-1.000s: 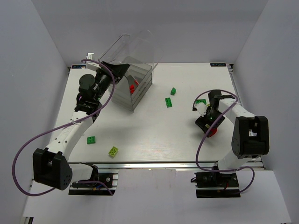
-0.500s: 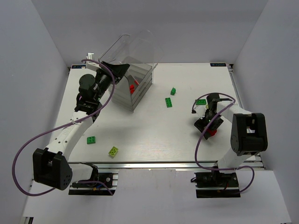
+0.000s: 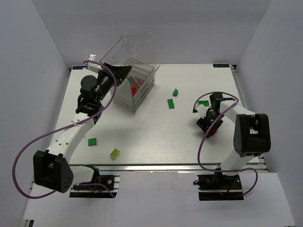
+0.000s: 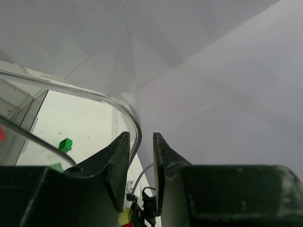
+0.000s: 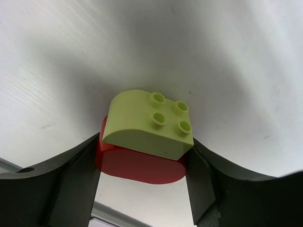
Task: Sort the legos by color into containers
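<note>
In the right wrist view a yellow-green lego (image 5: 142, 123) with four studs sits on top of a red lego (image 5: 137, 168), and my right gripper (image 5: 145, 142) is shut on the pair, one finger against each side. From above, that gripper (image 3: 210, 125) is low over the table at the right, with the red lego (image 3: 215, 132) just showing. The containers are one clear box (image 3: 137, 87) at the back, with red legos (image 3: 135, 88) inside. My left gripper (image 4: 140, 135) is partly open around the curved rim (image 4: 94, 94) of its raised clear lid.
Loose legos lie on the white table: dark green ones (image 3: 175, 92), (image 3: 170, 103), (image 3: 203, 103) right of the box, another green one (image 3: 93, 142) and a yellow-green one (image 3: 114, 153) near the front left. White walls enclose the table.
My right gripper has shifted slightly downward and closed its fingers in on the stacked legos. The left arm and the lid have stayed put.
</note>
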Tool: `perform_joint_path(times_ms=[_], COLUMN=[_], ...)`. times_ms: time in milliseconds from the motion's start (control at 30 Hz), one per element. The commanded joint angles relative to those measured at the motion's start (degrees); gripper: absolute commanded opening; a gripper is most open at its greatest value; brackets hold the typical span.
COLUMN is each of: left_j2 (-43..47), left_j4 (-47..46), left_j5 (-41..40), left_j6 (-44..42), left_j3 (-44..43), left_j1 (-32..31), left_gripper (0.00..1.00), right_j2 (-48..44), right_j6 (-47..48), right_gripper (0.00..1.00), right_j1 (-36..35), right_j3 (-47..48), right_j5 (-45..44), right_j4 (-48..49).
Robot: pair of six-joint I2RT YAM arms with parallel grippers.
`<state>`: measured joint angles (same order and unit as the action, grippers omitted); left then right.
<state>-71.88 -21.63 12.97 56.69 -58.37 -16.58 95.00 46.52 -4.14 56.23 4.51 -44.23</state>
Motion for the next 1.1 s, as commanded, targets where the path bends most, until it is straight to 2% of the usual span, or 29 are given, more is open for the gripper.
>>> perform_joint_path(times_ms=[0, 67, 200, 333, 500, 600, 633, 733, 867, 900, 1000, 1067], left_j2=[3.0, 3.2, 4.4, 5.4, 5.8, 5.1, 4.6, 4.2, 6.0, 6.8, 10.0, 10.7], left_j4=[-0.4, 0.9, 4.3, 7.4, 11.6, 17.8, 23.2, 29.3, 37.1, 37.5, 35.5, 31.5], left_j5=[1.4, 1.5, 1.6, 1.4, 2.4, 3.6, 3.6, 3.6, 2.4, 2.4, 4.2, 6.7], left_j6=[0.3, 0.2, 0.1, -0.1, 0.0, -0.7, -1.1, -2.5, -4.2, -4.2, -3.2, -1.6], left_j3=[0.7, 1.2, 1.3, 1.3, -1.2, -5.9, -7.3, -12.5, -15.4, -15.0, -11.3, -7.6], left_j1=[0.2, 0.2, 0.2, 0.2, 0.2, -0.3, -0.3, -0.3, -0.8, -0.8, -0.8, -0.8], left_gripper=[0.37, 0.39, 0.6, 0.72, 0.79, 0.85, 0.86, 0.86, 0.78, 0.63, 0.37, 0.35], right_j2=[1.3, 3.0, 4.4, 4.8, 4.8, 4.5, 4.5, 4.8, 4.5, 4.1, 2.0, 1.2], right_j6=[1.7, 1.5, 1.4, 1.6, 1.7, 1.6, 1.4, 1.2, 2.0, 2.9, 10.1, 15.4], right_gripper=[0.44, 0.42, 0.41, 0.4, 0.37, 0.36, 0.36, 0.36, 0.34, 0.31, 0.3, 0.29], right_j1=[-0.3, -0.1, -0.2, -0.2, -0.3, -0.6, -0.7, -0.8, -1.1, -1.2, -2.0, -2.9], right_j3=[4.8, 7.6, 9.7, 10.6, 11.4, 11.8, 11.9, 12.2, 13.1, 13.4, 14.0, 15.2], right_j5=[6.6, 7.3, 8.1, 9.1, 12.0, 13.2, 13.5, 14.2, 17.7, 19.3, 27.7, 34.0], right_j4=[-2.1, -3.0, -3.1, -3.0, -3.7, -3.8, -3.8, -3.6, -4.5, -4.9, -7.6, -11.1])
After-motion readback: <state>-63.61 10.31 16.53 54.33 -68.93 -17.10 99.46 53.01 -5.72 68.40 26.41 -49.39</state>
